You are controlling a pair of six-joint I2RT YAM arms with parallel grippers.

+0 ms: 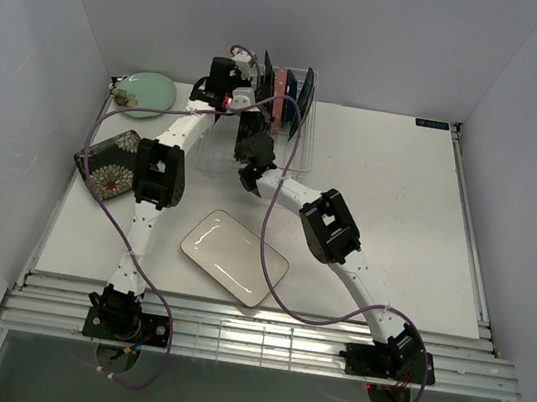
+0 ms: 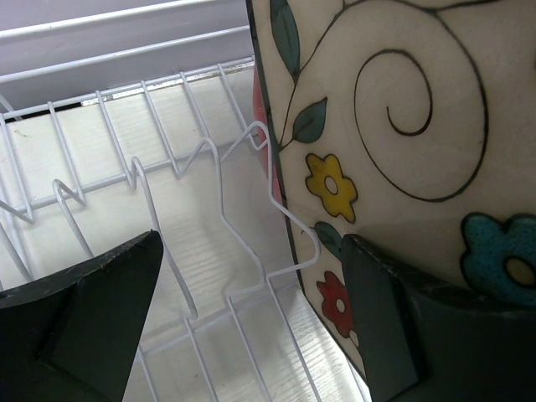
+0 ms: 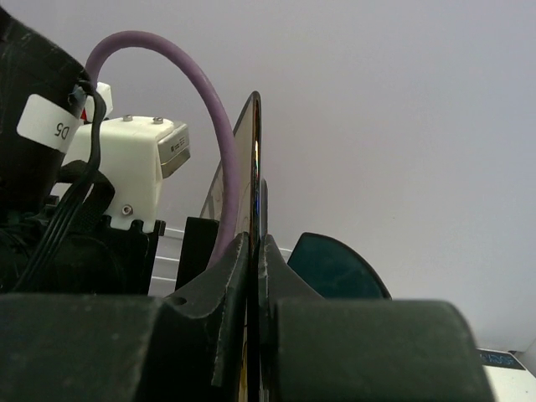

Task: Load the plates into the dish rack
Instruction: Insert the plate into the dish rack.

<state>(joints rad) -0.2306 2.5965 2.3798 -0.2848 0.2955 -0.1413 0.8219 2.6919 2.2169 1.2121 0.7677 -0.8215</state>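
Two grippers meet over the white wire dish rack at the far side of the table. The right gripper is pinched tight on the thin edge of an upright square patterned plate, cream with a black spiral and yellow, red and teal flowers. The left gripper hangs above the rack's prongs with its jaws spread wide and nothing between them. The patterned plate stands just beside its right-hand finger, though contact cannot be made out. A straight-edged pink plate and a dark blue plate already stand on edge in the rack. On the white table, a white rectangular plate lies flat near the arms' bases. A dark floral rectangular plate sits at the left edge, partly under the left arm, and a pale green round plate rests in the far left corner. Plain pale walls close in the table on three sides.
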